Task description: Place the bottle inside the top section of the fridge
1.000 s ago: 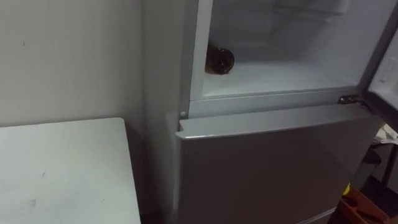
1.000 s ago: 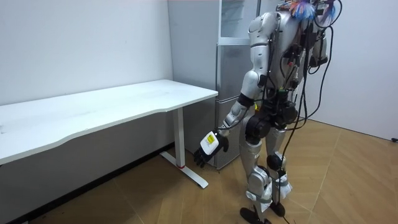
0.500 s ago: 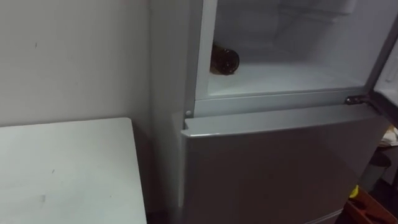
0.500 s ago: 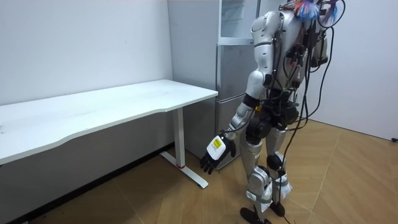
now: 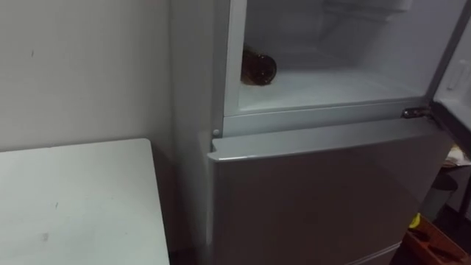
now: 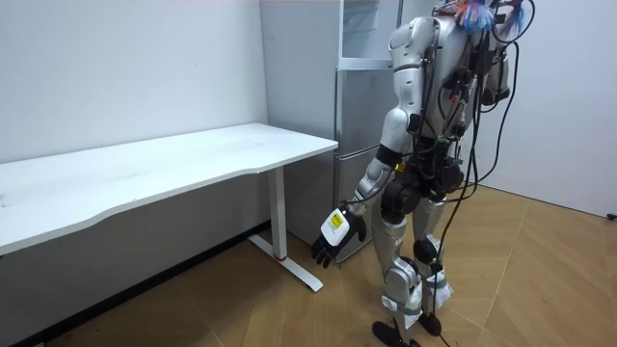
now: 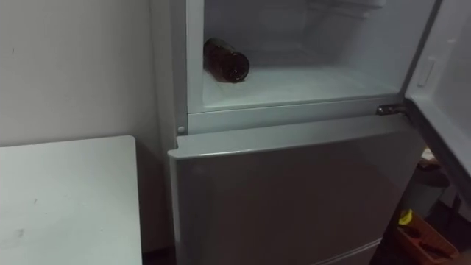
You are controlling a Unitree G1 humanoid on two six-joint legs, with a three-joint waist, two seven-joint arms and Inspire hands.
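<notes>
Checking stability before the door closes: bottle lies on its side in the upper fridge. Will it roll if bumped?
Likely yes: the bottle is round and lies on its side on the smooth shelf, so a nudge could roll it. It looks like dark glass, so probably rigid, slick and breakable.

glossy bottle (image 5: 257, 68), satin metal fridge door (image 5: 324, 199), smooth matt table (image 5: 73, 206)

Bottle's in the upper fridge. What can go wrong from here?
1. The bottle lies on its side near the front left edge of the shelf; a jolt might roll it out.
2. The upper door stands open at the right; shutting it could knock the bottle if it sits too far forward.
3. The left hand hangs low and open near the white table; raising it may clip the tabletop.
</notes>
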